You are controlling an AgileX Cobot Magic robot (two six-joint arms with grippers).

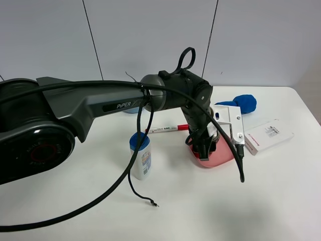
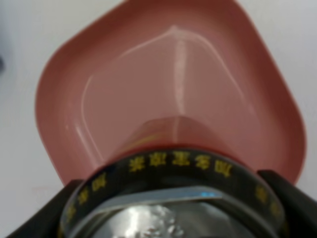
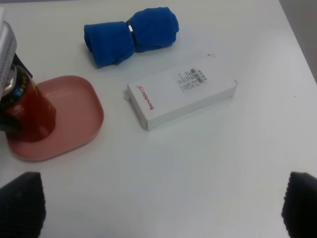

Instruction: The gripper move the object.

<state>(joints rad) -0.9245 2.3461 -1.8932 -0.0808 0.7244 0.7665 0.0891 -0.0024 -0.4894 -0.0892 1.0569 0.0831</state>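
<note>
From above, the left gripper (image 1: 203,144) is reaching down onto the pink tray (image 1: 224,159) on the white counter (image 1: 200,211). At the left wrist, its jaws are clamping the red can (image 2: 173,163) from both sides, over the tray. At the right wrist, the right gripper (image 3: 158,208) is hanging wide open, well apart from the tray. A good release probably means lowering straight, can upright, base flat inside the rim.

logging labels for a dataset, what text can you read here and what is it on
"PiPER": on the dark arm link.
Red word on the white box: blurred; its barcode label is too small.
Gold characters around the red can top: blurred, unreadable.
Label on the bottle: too small.
</note>
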